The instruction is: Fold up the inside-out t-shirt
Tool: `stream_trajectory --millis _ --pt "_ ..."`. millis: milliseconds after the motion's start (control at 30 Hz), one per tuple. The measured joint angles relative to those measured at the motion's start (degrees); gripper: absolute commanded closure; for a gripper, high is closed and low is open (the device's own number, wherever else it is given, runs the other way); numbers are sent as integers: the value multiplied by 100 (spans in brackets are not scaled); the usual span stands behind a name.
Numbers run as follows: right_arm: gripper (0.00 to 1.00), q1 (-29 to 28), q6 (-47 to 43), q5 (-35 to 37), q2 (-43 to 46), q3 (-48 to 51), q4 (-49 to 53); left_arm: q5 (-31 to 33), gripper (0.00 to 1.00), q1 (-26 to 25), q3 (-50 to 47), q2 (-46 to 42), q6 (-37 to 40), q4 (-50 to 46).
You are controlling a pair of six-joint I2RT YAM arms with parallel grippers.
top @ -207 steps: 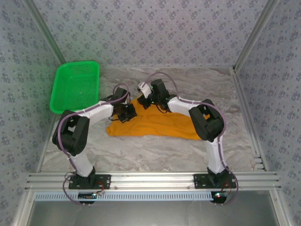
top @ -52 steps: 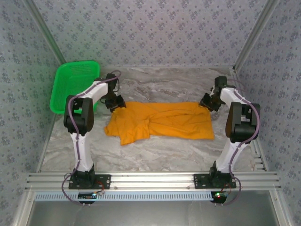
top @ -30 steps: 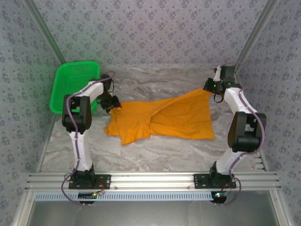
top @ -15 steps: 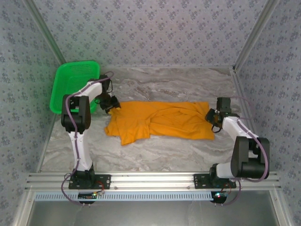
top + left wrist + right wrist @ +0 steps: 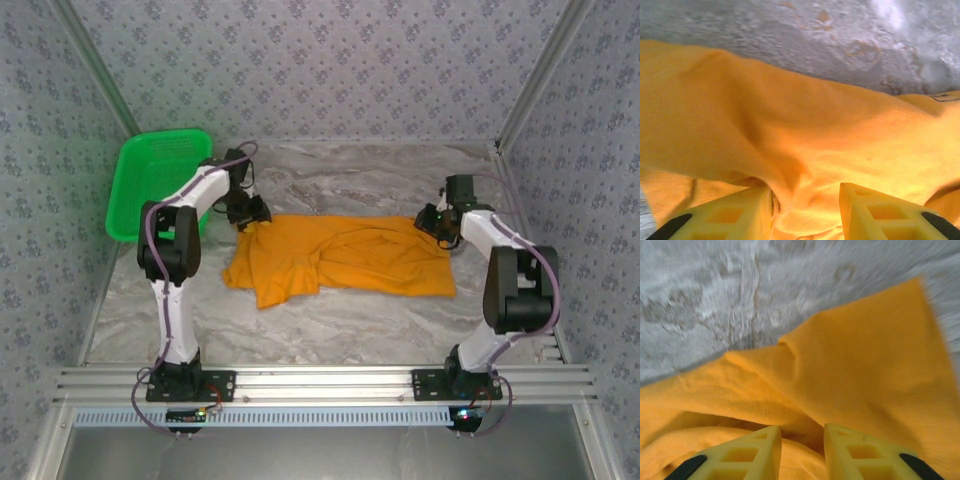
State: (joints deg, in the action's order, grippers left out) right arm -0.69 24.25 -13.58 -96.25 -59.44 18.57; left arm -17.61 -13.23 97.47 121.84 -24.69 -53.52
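The inside-out t-shirt (image 5: 360, 255) is plain orange-yellow cloth and lies spread and rumpled across the middle of the table. My left gripper (image 5: 252, 214) sits on its far left corner. In the left wrist view its yellow fingers (image 5: 745, 210) stand apart, and a raised fold of the shirt (image 5: 790, 125) lies loosely between them and touches the left finger. My right gripper (image 5: 430, 222) is at the far right corner. In the right wrist view this gripper (image 5: 802, 427) is open just above the shirt (image 5: 865, 370), which lies rumpled under it.
A green mesh basket (image 5: 160, 180) leans at the far left, close behind my left arm. Bare marbled tabletop (image 5: 330, 330) runs in front of the shirt and behind it. Patterned walls close in the table at the back and sides.
A second ago my right gripper held the shirt's right corner lifted. It let go, the corner dropped flat, and the gripper dipped nearer, then came back to that corner. My left gripper shifted slightly right.
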Motion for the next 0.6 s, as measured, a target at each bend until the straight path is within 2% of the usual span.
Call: stream_trajectory --millis 133,233,433,600 --pt "84 -221 -151 -151 -293 4 122 7 61 -72 -7 22 74 17" --pt "88 -210 -223 -116 -282 42 341 90 61 -46 -61 22 116 15" --pt "89 -127 -348 96 2 291 938 133 61 133 -291 22 138 9" --pt "77 -313 -654 -238 -33 -232 1290 61 61 208 -260 22 177 -70"
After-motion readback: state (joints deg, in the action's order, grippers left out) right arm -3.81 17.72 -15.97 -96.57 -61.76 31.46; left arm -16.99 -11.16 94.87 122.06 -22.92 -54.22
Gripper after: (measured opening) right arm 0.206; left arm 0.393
